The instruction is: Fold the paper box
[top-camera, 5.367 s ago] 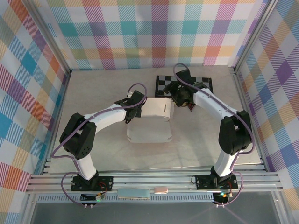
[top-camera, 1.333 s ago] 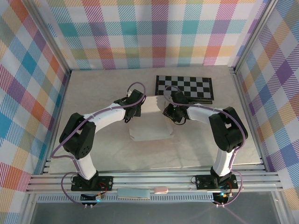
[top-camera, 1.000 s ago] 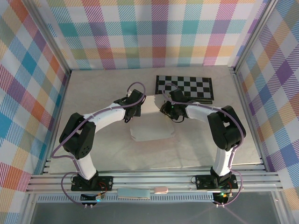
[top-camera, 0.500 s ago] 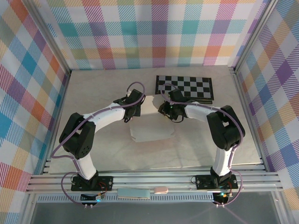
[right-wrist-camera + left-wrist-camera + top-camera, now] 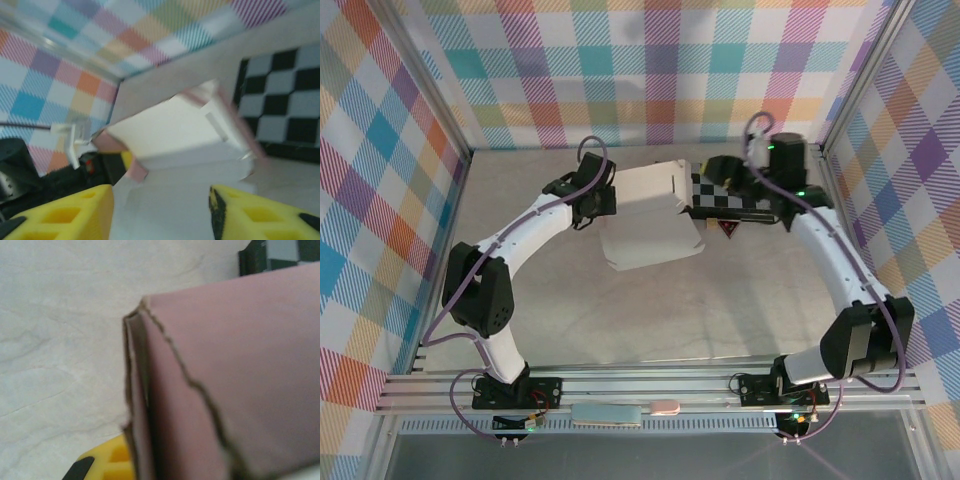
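The paper box [image 5: 650, 238] is a pale pink, part-folded sheet in the middle of the table, its back panel standing up and leaning toward the chequered board. My left gripper [image 5: 602, 200] is shut on the box's left edge. In the left wrist view the pink cardboard [image 5: 235, 375] is very close, with one yellow finger [image 5: 107, 462] beside the pinched edge. My right gripper [image 5: 713, 180] hovers over the board just right of the box. Its yellow fingers [image 5: 65, 212] stand open and apart from the white inner face of the box [image 5: 175, 145].
The black-and-grey chequered board [image 5: 745, 200] lies at the back right, partly under the box's raised panel and the right arm. Plaid walls close the table on three sides. An aluminium rail [image 5: 640, 385] runs along the near edge.
The right arm has partly closed its gripper and risen over the board. The left arm has moved toward the back with the box, whose back panel now stands higher.
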Tool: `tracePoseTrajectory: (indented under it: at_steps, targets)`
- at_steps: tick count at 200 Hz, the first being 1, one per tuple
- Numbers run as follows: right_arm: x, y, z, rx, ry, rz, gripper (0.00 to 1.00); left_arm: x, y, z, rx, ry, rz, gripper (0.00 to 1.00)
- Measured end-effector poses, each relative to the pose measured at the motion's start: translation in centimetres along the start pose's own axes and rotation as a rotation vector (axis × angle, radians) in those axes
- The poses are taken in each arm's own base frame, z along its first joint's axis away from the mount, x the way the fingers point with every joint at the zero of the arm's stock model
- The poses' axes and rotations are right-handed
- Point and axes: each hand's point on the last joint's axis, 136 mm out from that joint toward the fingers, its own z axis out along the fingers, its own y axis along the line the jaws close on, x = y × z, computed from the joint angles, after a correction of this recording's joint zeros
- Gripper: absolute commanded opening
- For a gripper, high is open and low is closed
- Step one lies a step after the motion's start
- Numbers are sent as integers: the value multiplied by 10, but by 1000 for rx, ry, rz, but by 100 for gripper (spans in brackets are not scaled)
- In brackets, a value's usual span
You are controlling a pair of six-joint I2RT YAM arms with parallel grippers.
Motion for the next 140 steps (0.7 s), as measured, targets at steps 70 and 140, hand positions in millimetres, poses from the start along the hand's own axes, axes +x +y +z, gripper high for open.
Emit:
tracePoseTrajectory:
  at_steps: [70,140]
  targets:
    - [31,-86,29,-102,248,124,43,5,-46,-2,328,137,-12,0]
    - [23,-56,24,-274,271,33,40,30,-64,13,473,270,-31,0]
